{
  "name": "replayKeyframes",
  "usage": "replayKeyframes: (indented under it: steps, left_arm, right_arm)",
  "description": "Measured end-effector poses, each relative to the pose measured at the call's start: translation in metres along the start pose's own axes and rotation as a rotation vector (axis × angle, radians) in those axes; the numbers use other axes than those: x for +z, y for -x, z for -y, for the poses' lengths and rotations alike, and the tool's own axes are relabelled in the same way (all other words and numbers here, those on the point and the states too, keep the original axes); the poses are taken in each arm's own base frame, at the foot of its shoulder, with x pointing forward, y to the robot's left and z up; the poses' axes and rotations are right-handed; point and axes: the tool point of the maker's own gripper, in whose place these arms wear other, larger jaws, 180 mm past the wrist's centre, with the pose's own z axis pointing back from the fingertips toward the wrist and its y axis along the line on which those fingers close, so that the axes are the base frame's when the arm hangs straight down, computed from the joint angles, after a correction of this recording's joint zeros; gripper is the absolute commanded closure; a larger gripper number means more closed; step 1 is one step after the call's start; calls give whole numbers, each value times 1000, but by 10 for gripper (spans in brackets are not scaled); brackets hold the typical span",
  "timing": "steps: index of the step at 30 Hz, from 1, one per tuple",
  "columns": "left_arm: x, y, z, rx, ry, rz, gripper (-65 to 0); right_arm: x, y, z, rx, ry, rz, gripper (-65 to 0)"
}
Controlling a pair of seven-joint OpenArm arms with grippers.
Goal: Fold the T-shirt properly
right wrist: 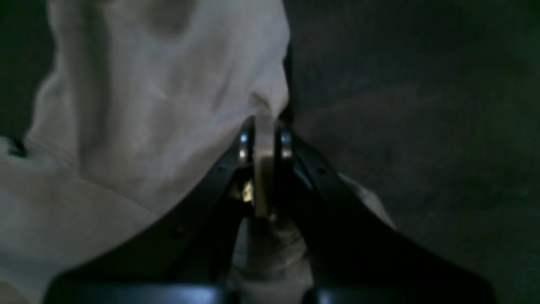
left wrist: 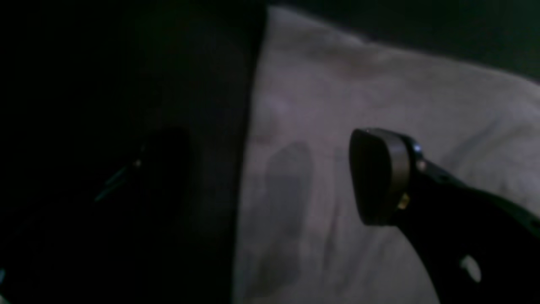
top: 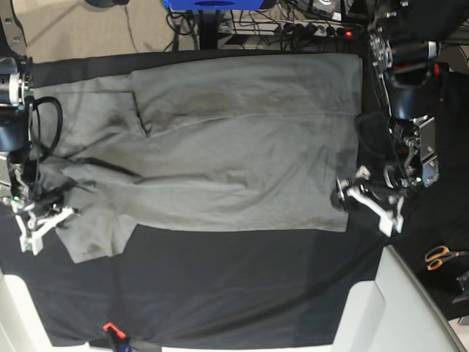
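This looks like a robot lab. Two robot arms stand at the sides of a table under a black cloth. Past the far edge lies a tangle of cables and a power strip with a red light. Orange scissors lie at one side.

Left gripper, one finger lost in darkness
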Motion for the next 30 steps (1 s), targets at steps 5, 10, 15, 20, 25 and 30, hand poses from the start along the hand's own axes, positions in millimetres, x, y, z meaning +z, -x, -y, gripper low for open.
replayKeyframes:
  steps: [5,10,15,20,25,30]
  left_arm:
    - [-4,3,0,26,6,13,-571]
    - [-10,9,11,-9,16,22,-568]
    - [-17,16,31,-43,47,34,-377]
    - [-17,28,32,1,64,33,-130]
    - [-16,33,33,9,79,17,0]
    - [-11,36,25,23,74,1,0]
  right_arm:
    - [1,5,-4,11,-7,-19,0]
    - [2,5,-2,11,-4,-17,0]
    - [1,5,-3,10,-5,-19,0]
    - [2,5,-2,11,-4,-20,0]
    - [2,9,-2,11,-4,-25,0]
    - [2,14,-1,10,-4,-32,0]
